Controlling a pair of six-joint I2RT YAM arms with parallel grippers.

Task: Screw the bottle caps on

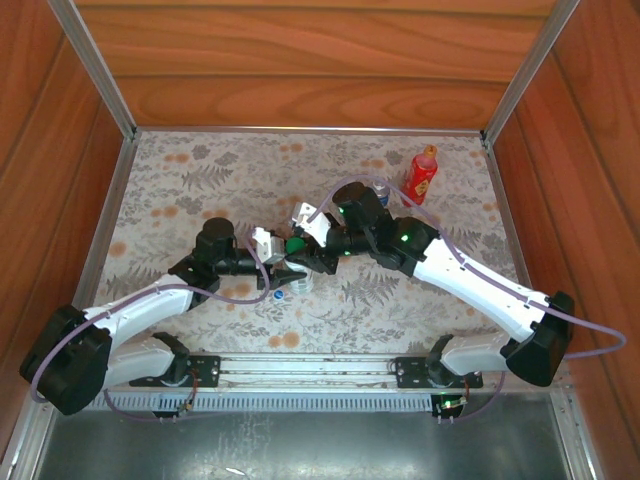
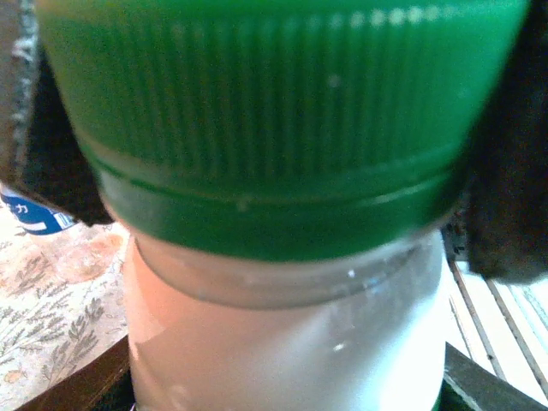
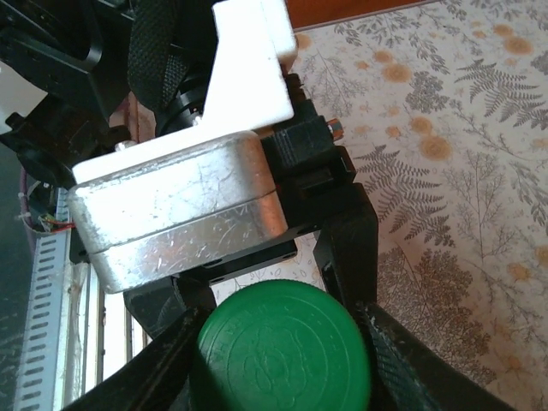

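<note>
green cap [image 2: 274, 128] sits on white bottle [image 2: 282, 342], at mid-worktop [image 1: 200, 170]. left pincer [image 2: 287, 387] clamps the bottle body, right pincer [image 3: 282, 364] is closed on the cap sides. best to twist square to the neck with the bottle held firm, else it likely cross-threads.

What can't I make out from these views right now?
- Top view: clear bottle, partly hidden behind the left gripper.
- Left wrist view: white bottle, lower part cut off by the bottom edge; green cap blurred, too close.
- Right wrist view: how far it is screwed on, hidden beneath its top.
</note>
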